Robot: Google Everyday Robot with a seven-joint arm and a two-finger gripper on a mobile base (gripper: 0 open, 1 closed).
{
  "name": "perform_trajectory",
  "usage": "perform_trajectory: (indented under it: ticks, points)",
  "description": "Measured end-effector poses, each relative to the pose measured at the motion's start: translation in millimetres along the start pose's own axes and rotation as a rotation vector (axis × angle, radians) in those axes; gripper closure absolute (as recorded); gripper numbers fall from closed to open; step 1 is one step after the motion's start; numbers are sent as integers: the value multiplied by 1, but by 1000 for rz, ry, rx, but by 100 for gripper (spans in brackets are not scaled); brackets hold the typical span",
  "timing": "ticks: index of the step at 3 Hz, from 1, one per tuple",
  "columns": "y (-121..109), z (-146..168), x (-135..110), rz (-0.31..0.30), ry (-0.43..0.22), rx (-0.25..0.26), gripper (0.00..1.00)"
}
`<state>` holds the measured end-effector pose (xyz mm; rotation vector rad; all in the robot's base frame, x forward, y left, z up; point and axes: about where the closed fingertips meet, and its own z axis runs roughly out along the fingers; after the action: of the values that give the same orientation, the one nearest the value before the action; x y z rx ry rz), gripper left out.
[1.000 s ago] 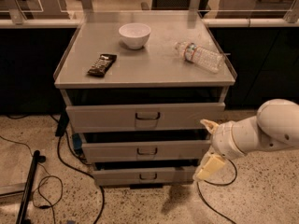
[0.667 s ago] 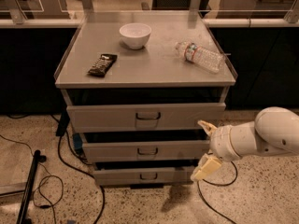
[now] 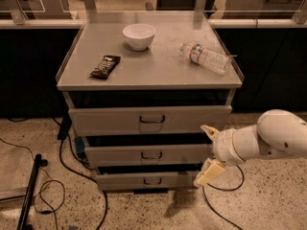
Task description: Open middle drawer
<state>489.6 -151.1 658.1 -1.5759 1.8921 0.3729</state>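
The grey metal cabinet (image 3: pixel 76 80) has three drawers. The middle drawer (image 3: pixel 120 155) has a low flat front and a small dark wire handle (image 3: pixel 151 155); its front stands a little forward of the cabinet. My gripper (image 3: pixel 207 152) is open, at the right end of that drawer's front. One finger (image 3: pixel 209 131) is at its upper edge and the other (image 3: pixel 208 173) is down by the lowest drawer. It holds nothing. My white arm (image 3: pixel 268 140) comes in from the right.
On the cabinet top are a white bowl (image 3: pixel 139 36), a dark snack packet (image 3: pixel 105 66) and a plastic bottle (image 3: pixel 206 57) lying on its side. Black cables (image 3: pixel 62 171) lie on the speckled floor at left. A dark counter wall stands behind.
My arm and gripper have shifted slightly left and down toward the cabinet's right side. The drawers have not moved.
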Motion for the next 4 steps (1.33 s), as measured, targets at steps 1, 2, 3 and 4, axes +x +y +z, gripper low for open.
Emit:
perform_trajectory:
  ticks: [1, 2, 3, 4]
  points:
    - [-14, 28, 23, 33, 57, -5, 0]
    - [-29, 60, 46, 61, 109, -20, 0]
    - [-41, 93, 64, 62, 146, -42, 0]
    - [-41, 112, 69, 44, 165, -73, 0]
